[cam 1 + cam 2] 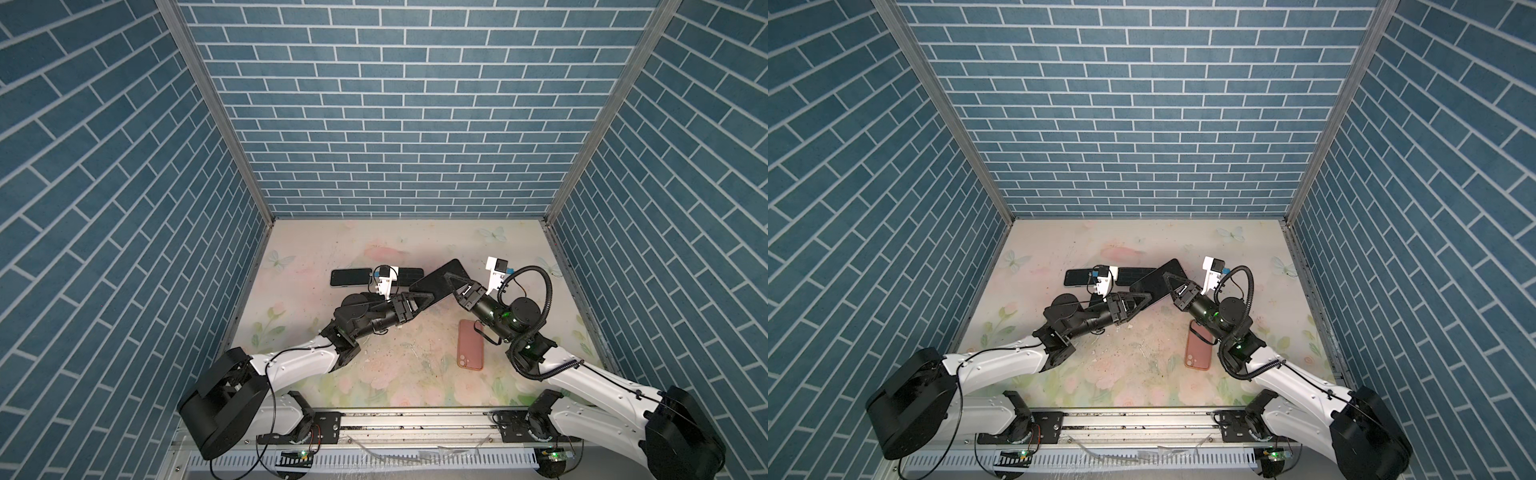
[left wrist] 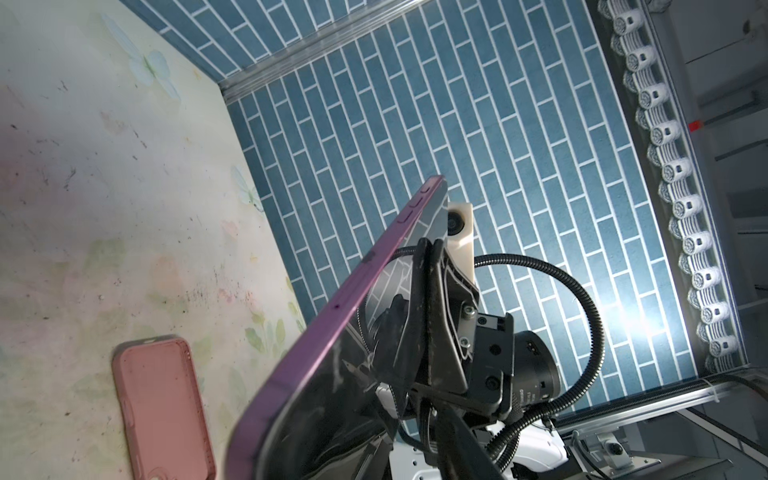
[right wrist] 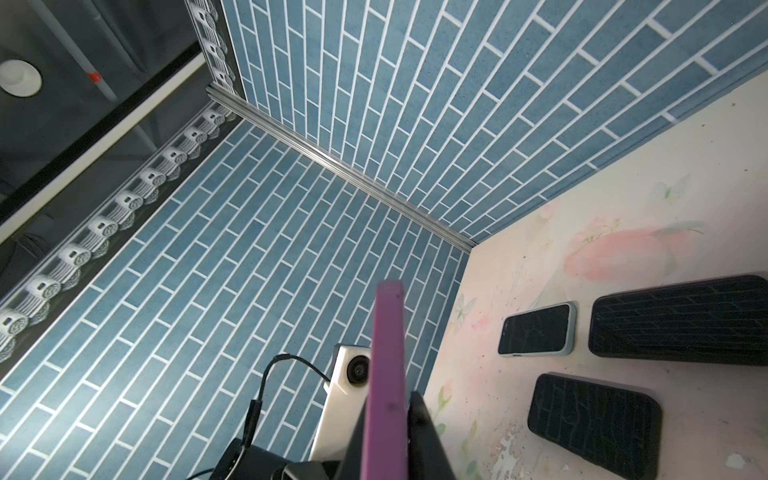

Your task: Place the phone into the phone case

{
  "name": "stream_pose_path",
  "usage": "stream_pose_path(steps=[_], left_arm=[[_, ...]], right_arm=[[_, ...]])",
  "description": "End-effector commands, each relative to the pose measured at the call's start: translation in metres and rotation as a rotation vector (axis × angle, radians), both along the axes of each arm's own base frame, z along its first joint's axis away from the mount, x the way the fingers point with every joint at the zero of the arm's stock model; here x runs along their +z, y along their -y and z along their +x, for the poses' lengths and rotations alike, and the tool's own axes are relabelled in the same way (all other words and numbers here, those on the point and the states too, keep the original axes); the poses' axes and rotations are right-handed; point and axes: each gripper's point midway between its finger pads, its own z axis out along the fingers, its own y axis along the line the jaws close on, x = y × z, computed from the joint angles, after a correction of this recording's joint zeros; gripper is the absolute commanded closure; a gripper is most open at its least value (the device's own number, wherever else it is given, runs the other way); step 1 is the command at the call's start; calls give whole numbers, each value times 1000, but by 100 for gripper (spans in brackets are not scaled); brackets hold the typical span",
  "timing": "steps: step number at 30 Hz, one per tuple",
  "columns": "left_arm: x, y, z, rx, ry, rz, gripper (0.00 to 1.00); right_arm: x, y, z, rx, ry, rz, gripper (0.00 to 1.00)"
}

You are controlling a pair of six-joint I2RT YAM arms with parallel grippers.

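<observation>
Phone (image 1: 428, 286) airborne, not yet cased.
R gripper (image 1: 446, 277) was clamped on it, tilted clear of table (image 1: 374, 374); L gripper (image 1: 428, 299) was at its far end, grip indeterminate. Pink case (image 1: 471, 344) lay flat in front of R gripper's wrist; insertion outstanding.

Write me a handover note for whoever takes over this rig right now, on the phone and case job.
Right claw: shut on the purple phone, held tilted above the table.
Left claw: at the phone's other end; whether it grips is unclear.
Pink case: flat on the table, toward the front, phone not in it.
Done: phone picked up.
Left: bring the phone to the case, probably the pink one, and press it in.
</observation>
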Motion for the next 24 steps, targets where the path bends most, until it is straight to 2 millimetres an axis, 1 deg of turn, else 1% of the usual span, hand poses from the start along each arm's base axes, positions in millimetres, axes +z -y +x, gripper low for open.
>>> stream_pose_path(steps=[1, 6, 10, 13, 15, 17, 18, 20, 21, 24], left_arm=[[38, 3, -3, 7, 128, -94, 57], [42, 8, -2, -4, 133, -135, 71], [47, 7, -1, 6, 159, -155, 81], [50, 5, -1, 19, 186, -146, 89], [50, 5, -1, 25, 205, -122, 94], [49, 2, -1, 31, 217, -76, 97], [47, 1, -1, 32, 223, -47, 97], [44, -3, -3, 29, 242, 28, 98], [42, -6, -3, 22, 244, 79, 98], [28, -16, -10, -22, 241, 264, 99]], right_arm=[[17, 5, 0, -11, 30, 111, 100], [12, 1, 5, -7, 17, 135, 100], [5, -2, 7, 8, 3, 157, 100], [0, 0, 8, 7, -4, 154, 100], [-4, 2, 8, 3, -12, 133, 95], [-5, 4, 8, 2, -8, 101, 85], [-5, 5, 7, 7, -7, 78, 78], [-5, 7, 3, 28, 2, 26, 66], [-9, 8, 2, 46, -5, -13, 61], [-10, 14, -8, 131, 1, -78, 52]])
